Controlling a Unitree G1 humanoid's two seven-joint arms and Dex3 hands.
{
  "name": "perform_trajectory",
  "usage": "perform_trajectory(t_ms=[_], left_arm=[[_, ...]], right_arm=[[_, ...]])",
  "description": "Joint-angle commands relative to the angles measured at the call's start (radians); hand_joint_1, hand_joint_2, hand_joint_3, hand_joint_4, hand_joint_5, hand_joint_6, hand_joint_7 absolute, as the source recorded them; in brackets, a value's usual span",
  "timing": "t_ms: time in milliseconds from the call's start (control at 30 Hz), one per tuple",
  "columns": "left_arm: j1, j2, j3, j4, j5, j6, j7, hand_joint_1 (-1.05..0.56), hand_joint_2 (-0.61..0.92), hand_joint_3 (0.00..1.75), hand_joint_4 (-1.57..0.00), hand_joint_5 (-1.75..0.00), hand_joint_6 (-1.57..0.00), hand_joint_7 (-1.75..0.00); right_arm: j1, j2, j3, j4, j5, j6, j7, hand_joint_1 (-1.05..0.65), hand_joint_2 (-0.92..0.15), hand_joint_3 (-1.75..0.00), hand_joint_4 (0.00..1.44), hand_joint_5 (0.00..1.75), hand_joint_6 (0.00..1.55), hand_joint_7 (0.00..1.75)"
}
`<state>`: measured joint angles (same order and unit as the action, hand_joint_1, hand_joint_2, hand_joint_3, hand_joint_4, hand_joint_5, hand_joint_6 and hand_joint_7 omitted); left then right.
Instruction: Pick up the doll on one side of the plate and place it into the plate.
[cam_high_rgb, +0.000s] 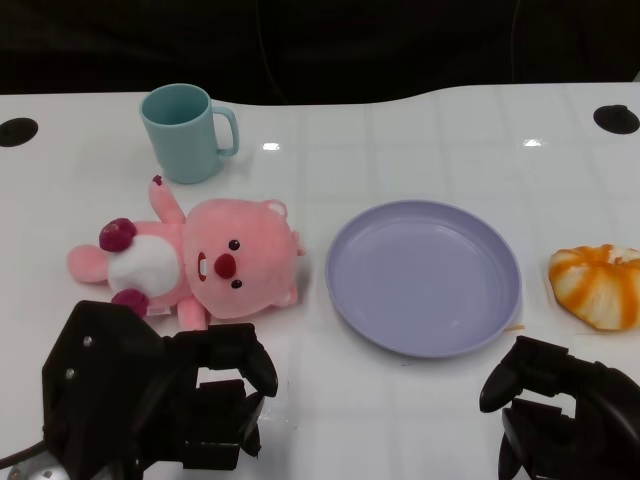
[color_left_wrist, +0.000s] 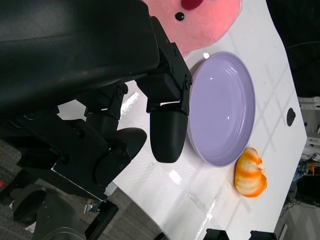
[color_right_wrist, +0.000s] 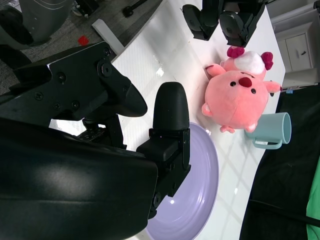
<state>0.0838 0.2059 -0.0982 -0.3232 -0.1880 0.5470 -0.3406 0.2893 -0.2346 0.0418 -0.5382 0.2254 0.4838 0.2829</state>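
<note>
No legible text, label, brand, number or sign appears in any view; the surfaces of every object on the table carry no readable markings.

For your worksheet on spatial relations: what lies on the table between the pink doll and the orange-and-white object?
The purple plate, empty, lies between the pink doll and the orange-and-white object; the head view shows it.

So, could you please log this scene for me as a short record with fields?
doll: pink plush doll lying on the table, left of the plate, not held
plate: purple plate, holds nothing
cup: teal cup, upright, behind the doll
other item: orange-and-white object, right of the plate
left hand: left hand near the doll, holding nothing
right hand: right hand, holding nothing
</note>
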Motion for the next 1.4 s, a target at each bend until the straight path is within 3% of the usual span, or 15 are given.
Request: perform_trajectory(t_ms=[33,967,1300,1400], left_arm=[[0.0,0.015,0.005,0.001,0.007,-0.006,0.003,-0.05,0.52,1.22,-0.74,-1.72,-0.74,-1.59],[0.002,0.01,0.009,-0.009,0.021,0.003,0.013,-0.04,0.51,1.22,-0.72,-1.71,-0.73,-1.58],[0.02,-0.037,0.046,-0.011,-0.005,-0.066,0.022,-0.02,0.48,1.27,-0.68,-1.59,-0.73,-1.22],[0.027,-0.055,0.05,-0.02,0.002,-0.1,0.045,-0.12,0.61,0.97,-0.63,-1.49,-0.68,-0.98]], right_arm=[[-0.003,-0.007,-0.002,-0.004,-0.001,-0.005,0.001,-0.09,-0.69,-1.13,0.64,1.75,0.5,1.57],[-0.003,-0.004,-0.001,-0.008,0.001,0.0,-0.003,-0.09,-0.69,-1.12,0.63,1.75,0.49,1.57],[-0.009,-0.001,0.007,-0.002,-0.004,-0.004,-0.007,-0.08,-0.7,-1.13,0.64,1.75,0.5,1.57],[-0.011,0.001,0.008,0.003,-0.004,-0.013,-0.005,-0.1,-0.69,-1.13,0.64,1.75,0.5,1.57]])
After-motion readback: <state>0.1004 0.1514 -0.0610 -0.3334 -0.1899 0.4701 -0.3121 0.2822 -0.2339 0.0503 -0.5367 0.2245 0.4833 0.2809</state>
